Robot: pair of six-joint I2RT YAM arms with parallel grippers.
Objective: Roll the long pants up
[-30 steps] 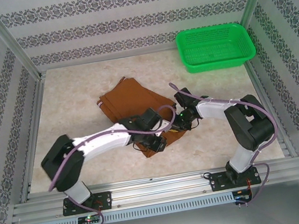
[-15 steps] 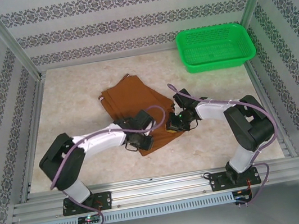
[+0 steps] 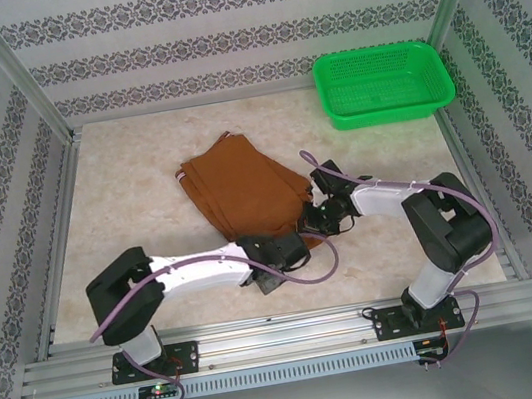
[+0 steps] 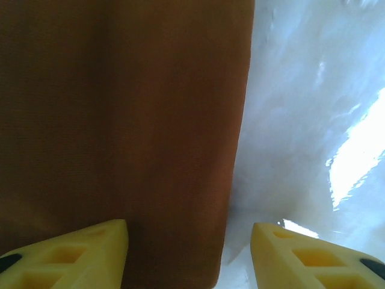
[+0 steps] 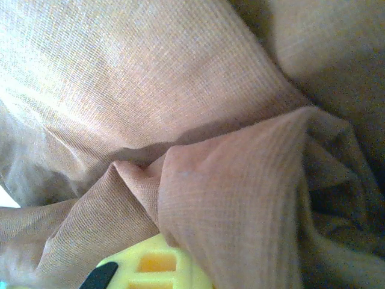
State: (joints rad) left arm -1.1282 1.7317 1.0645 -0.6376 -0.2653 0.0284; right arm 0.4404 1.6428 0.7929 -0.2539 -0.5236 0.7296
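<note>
Top view:
- Locates the long pants [image 3: 245, 193] on the table [image 3: 122, 182], at centre, a little toward 12 o'clock.
- Garment largely flat, running from 11 o'clock to 5 o'clock, with a pale strip at the 11 o'clock end.
- Near end at 5 o'clock partly covered by both wrists.
- Places the left gripper [image 3: 269, 280] at the 6 o'clock corner of the cloth.
- Places the right gripper [image 3: 306, 221] against the 4 o'clock edge.
- Notes a green basket [image 3: 389, 115] at 1 o'clock on the table, well apart from the garment.

Left wrist view:
- Left gripper [image 4: 189, 259] with yellow fingers [image 4: 66, 253] held moderately wide, clamping nothing.
- Straight edge of the long pants [image 4: 120, 120] passing between them, brown cloth toward 9 o'clock, bare table [image 4: 301, 90] toward 3 o'clock.
- Cannot tell whether the fingertips touch the cloth.

Right wrist view:
- Shows one yellow finger [image 5: 150, 268] at 6 o'clock, with a bunched fold of the long pants [image 5: 180, 90] draped over it.
- Claw closed tight on that fold.
- Cloth creased and gathered around the grip point.
</note>
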